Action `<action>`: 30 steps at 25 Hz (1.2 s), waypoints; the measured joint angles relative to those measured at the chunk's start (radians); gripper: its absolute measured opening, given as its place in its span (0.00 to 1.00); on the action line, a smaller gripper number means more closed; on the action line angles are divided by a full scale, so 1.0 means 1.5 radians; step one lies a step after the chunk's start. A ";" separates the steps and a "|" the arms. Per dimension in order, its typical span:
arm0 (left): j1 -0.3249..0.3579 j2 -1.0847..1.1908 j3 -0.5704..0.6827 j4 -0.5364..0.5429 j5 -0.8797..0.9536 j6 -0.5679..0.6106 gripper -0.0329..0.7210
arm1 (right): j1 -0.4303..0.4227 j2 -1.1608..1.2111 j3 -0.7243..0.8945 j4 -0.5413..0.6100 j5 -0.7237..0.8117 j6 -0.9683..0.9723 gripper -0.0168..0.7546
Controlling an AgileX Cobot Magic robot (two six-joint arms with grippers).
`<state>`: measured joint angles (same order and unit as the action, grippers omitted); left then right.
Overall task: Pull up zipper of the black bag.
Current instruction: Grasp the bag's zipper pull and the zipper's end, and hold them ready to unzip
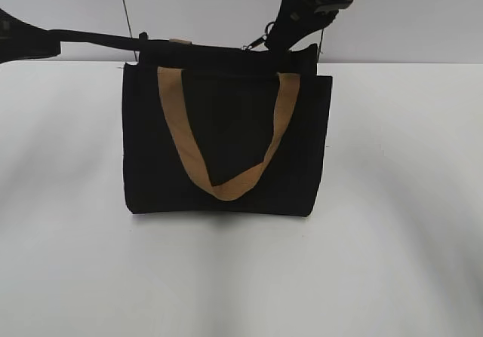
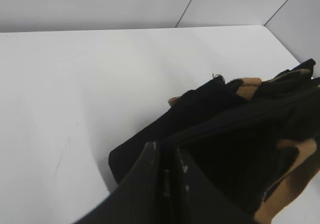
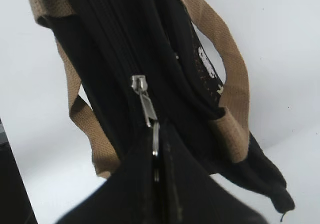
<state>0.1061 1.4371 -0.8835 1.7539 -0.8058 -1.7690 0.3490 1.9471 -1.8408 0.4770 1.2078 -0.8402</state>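
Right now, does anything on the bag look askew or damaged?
No damage shows. The black bag stands upright, but its front tan handle has flopped down over the front. The zipper is held by the right gripper.

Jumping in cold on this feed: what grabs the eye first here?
The black bag stands upright mid-table, one tan strap handle hanging in a V down its front. In the right wrist view, the silver zipper pull sits pinched in the right gripper. The left gripper clamps the bag's end.

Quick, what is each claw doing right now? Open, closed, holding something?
Left claw: shut on the black bag, at its end.
Right claw: shut on the zipper pull.
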 joint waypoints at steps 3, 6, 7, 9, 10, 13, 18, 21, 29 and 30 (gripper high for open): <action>0.001 0.013 0.000 0.000 0.012 0.000 0.07 | -0.002 -0.002 0.000 -0.033 0.002 0.009 0.00; 0.005 0.030 0.000 0.000 0.021 -0.002 0.07 | -0.005 -0.004 0.000 -0.052 0.003 0.027 0.00; 0.005 0.033 0.000 -0.001 0.026 -0.002 0.07 | -0.006 -0.005 0.000 -0.056 0.004 0.030 0.00; 0.006 0.040 0.000 -0.001 0.028 -0.002 0.07 | -0.006 -0.007 0.000 -0.059 0.004 0.034 0.00; 0.006 0.042 0.000 -0.001 0.029 -0.002 0.07 | -0.006 -0.009 0.001 -0.062 0.004 0.037 0.00; 0.006 0.046 0.000 -0.001 0.028 -0.002 0.07 | -0.006 -0.015 0.001 -0.081 0.004 0.055 0.00; 0.006 0.047 0.000 -0.001 0.025 -0.002 0.07 | -0.006 -0.018 0.001 -0.089 0.004 0.089 0.00; 0.006 0.047 0.000 -0.001 0.025 -0.002 0.07 | -0.006 -0.018 0.001 -0.089 0.004 0.108 0.00; 0.006 0.047 0.000 -0.001 0.029 -0.002 0.07 | -0.006 -0.018 0.001 -0.115 0.004 0.139 0.00; 0.006 0.047 0.000 -0.001 0.029 -0.002 0.07 | -0.006 -0.019 0.001 -0.118 0.004 0.143 0.00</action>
<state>0.1148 1.5077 -0.8835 1.7521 -0.7617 -1.7726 0.3404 1.9190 -1.8389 0.3004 1.2131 -0.6257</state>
